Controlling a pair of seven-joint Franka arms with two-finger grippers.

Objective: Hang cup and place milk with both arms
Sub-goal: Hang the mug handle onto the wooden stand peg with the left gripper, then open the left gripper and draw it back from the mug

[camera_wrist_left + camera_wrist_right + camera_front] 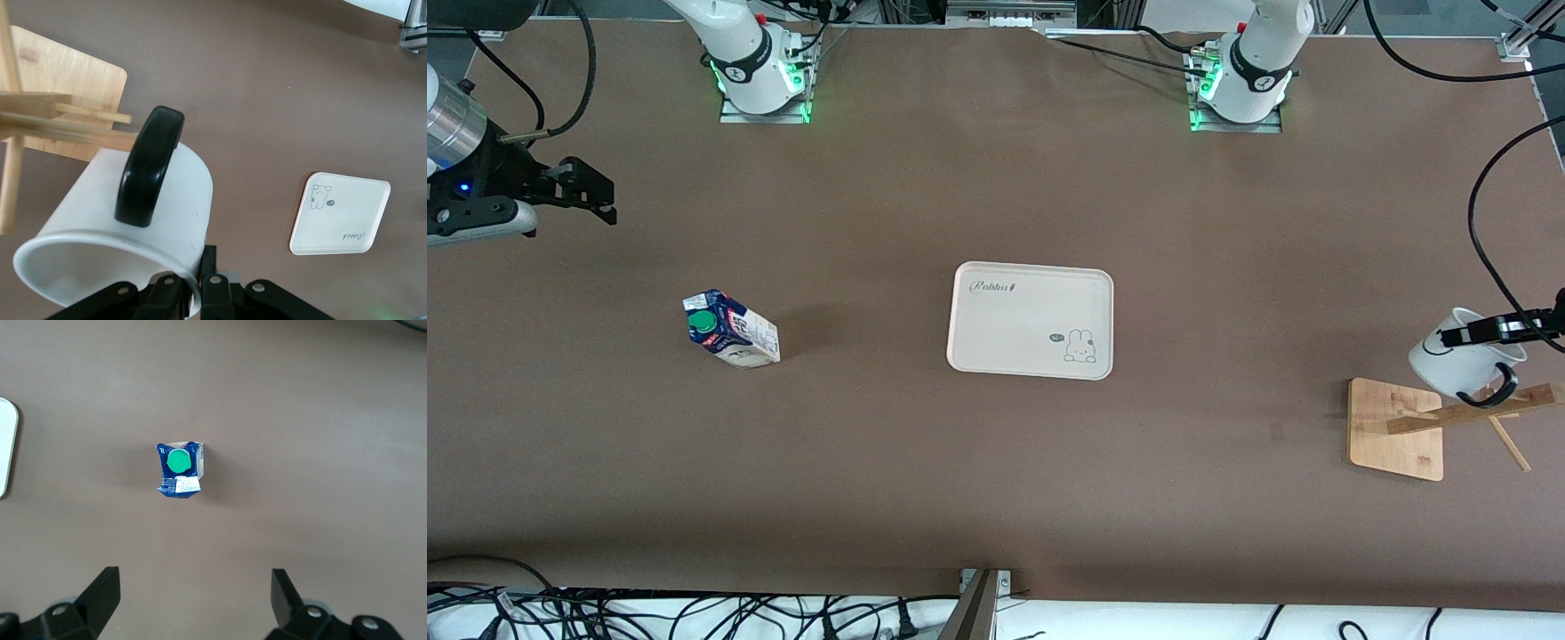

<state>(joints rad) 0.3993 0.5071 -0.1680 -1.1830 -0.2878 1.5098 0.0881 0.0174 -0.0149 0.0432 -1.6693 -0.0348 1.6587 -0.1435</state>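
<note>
While the left gripper [1489,331] clamps the rim of the cup [1458,354] over the wooden rack [1432,425], the front view shows the milk [732,329] upright near the right arm's end, well apart from the tray [1032,320]. In the left wrist view, the cup's black handle [148,167] touches a rack peg [80,137]; ceramic is hard, slick and chippable. In the right wrist view, the right gripper [193,597] hangs wide open over the milk [179,469], probably light and crushable, best taken by its flat sides.

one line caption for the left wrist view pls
Left pincer holds the cup beside the wooden rack.
</note>
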